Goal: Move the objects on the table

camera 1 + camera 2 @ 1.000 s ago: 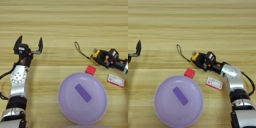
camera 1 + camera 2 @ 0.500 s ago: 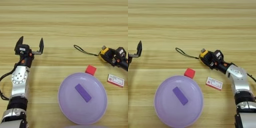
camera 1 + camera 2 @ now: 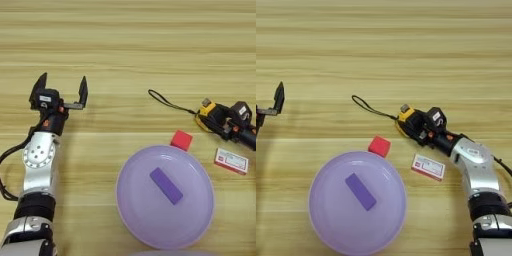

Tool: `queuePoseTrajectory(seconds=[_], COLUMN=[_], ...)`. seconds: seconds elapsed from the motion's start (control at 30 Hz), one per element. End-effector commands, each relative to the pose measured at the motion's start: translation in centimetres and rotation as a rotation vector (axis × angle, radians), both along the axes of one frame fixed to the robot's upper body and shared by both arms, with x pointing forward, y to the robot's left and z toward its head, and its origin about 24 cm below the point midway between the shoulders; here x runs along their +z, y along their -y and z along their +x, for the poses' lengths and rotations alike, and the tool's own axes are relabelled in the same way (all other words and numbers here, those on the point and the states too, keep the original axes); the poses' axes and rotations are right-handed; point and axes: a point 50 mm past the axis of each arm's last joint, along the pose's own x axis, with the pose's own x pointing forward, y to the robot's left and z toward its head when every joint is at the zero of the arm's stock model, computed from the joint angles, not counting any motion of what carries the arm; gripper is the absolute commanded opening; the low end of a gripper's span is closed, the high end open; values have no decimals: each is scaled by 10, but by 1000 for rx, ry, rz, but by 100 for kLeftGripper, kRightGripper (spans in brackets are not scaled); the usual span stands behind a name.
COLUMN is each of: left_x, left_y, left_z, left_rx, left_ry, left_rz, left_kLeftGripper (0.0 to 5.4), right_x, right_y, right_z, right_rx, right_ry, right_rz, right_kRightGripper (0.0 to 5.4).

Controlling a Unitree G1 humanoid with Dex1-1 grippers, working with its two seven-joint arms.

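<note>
Wooden counter (image 3: 130, 45): my right hand (image 3: 415, 126) grips tape measure (image 3: 407, 119) centre-right; left hand (image 3: 60, 92) open, centre-left.

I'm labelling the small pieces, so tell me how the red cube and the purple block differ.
The red cube is red and squat with roughly equal sides; the purple block is purple, long and flat. The cube sits on the bare table, just beyond the plate's far rim; the block lies on the lilac plate, turned diagonally. Both are small, plain and untouched by either gripper.
</note>
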Motion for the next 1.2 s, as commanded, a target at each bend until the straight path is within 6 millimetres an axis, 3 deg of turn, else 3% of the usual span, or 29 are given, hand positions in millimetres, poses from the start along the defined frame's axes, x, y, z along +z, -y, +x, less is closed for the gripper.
queuePoseTrajectory(seconds=[0.03, 0.7, 0.73, 1.2], left_x=[1, -1, -1, -2], left_y=[1, 1, 1, 1], left_z=[2, 3, 3, 2], left_rx=[-3, 0, 0, 1], left_ry=[4, 0, 0, 0], left_rz=[-4, -4, -4, -4], left_kLeftGripper=[540, 540, 540, 540], right_x=[-10, -16, -16, -14], right_y=[-6, -13, -13, -13], right_z=[-9, -17, -17, -16], right_rx=[34, 83, 82, 76], right_ry=[-45, -52, -52, -47], right_rz=[11, -32, -35, -13], right_kRightGripper=[249, 249, 278, 441])
